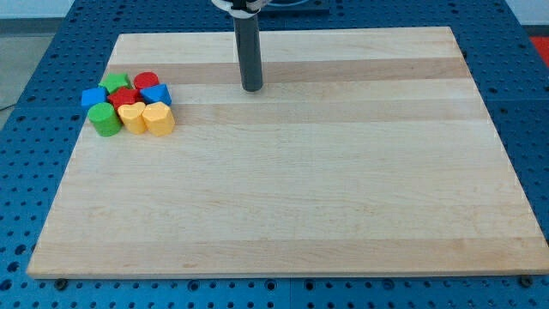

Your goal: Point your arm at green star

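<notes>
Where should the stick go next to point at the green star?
Probably slide my tip toward the view's left. The green star sits at the top of the block cluster near the board's left edge, beside the red block, and my tip is well off to its right at about the same height in the view, with bare wood between.

My tip (251,87) near board (343,215) top, well right of green star (115,83) in block cluster.
</notes>
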